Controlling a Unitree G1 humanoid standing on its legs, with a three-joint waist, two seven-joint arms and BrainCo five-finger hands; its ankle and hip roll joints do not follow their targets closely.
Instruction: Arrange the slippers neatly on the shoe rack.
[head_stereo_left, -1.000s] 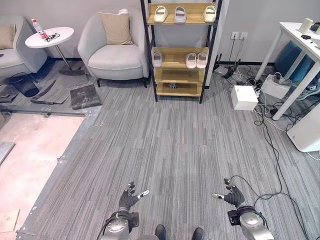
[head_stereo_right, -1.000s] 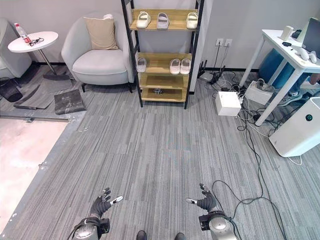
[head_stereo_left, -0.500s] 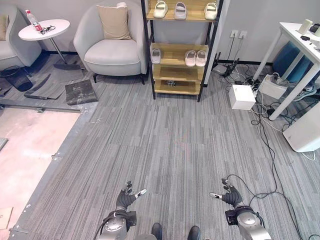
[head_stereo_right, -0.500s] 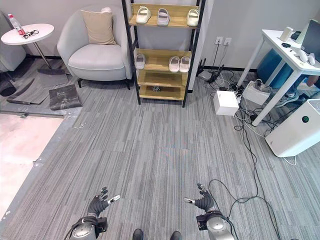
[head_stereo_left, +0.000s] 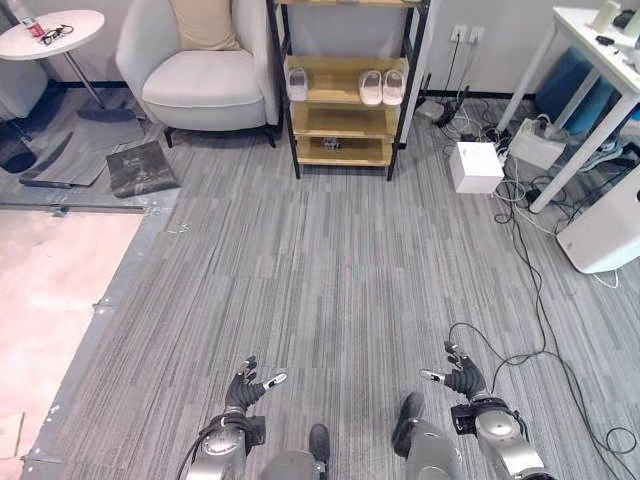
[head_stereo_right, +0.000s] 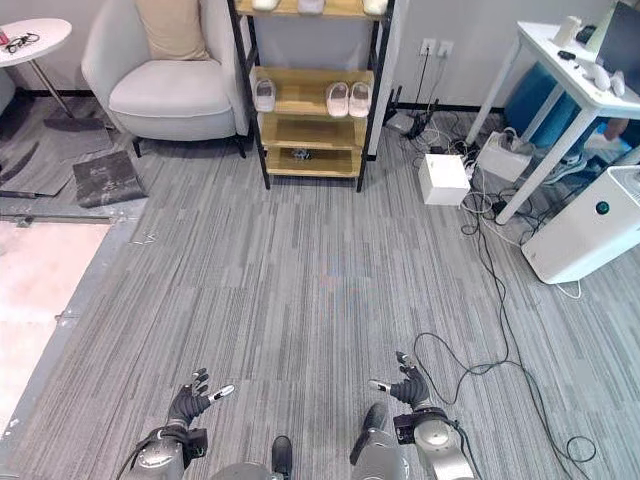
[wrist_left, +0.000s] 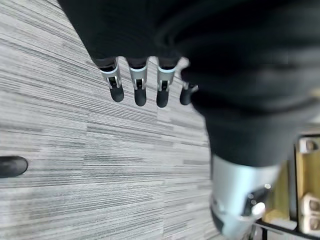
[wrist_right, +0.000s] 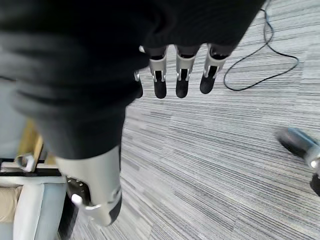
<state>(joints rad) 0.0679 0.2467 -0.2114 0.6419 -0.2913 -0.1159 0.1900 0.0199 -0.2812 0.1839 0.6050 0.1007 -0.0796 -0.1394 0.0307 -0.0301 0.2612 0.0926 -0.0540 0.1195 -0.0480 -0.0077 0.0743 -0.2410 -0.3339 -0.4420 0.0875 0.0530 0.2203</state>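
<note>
Both hands, left hand (head_stereo_left: 243, 388) and right hand (head_stereo_left: 463, 380), hang empty with fingers spread, well short of the shoe rack (head_stereo_left: 345, 100); slippers (head_stereo_left: 381, 87) already sit paired near its middle shelf's right edge.

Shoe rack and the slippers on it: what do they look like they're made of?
Shoe rack: light wood-look shelves with visible grain, matt, in a thin black frame, probably painted metal. Slippers: pale, smooth, one-piece look, likely moulded foam or rubber; too small to be sure.
</note>
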